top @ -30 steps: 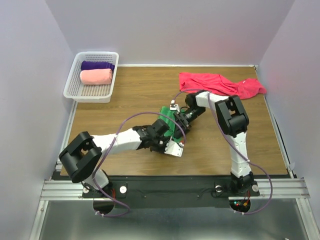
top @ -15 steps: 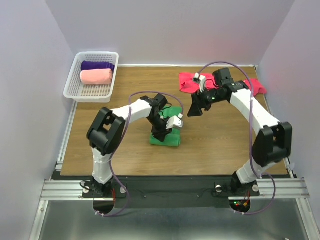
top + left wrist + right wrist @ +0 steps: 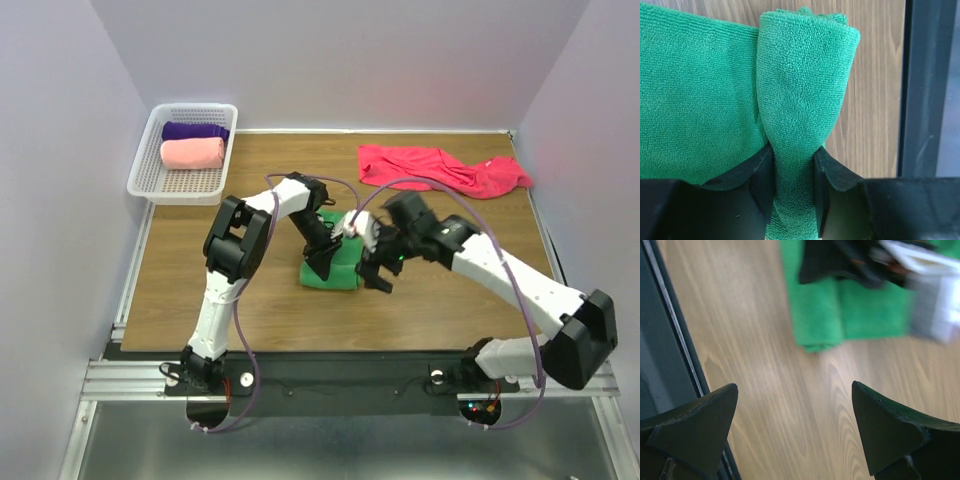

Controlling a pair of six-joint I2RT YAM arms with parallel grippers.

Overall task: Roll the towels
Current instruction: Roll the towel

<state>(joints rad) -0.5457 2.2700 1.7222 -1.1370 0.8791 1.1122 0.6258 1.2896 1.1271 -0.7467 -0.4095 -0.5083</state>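
We see soft, even overhead light, faint shadows. At our left wrist the green towel (image 3: 805,90) looks crisp; the right wrist view smears toward upper right.

Left fingers (image 3: 762,176) clamped; right fingers (image 3: 695,432) spread wide.

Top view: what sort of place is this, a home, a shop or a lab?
Probably a lab test cell: a wooden table boxed in by plain pale walls, two robot arms bolted to a metal rail at its near edge, a basket of rolled towels.
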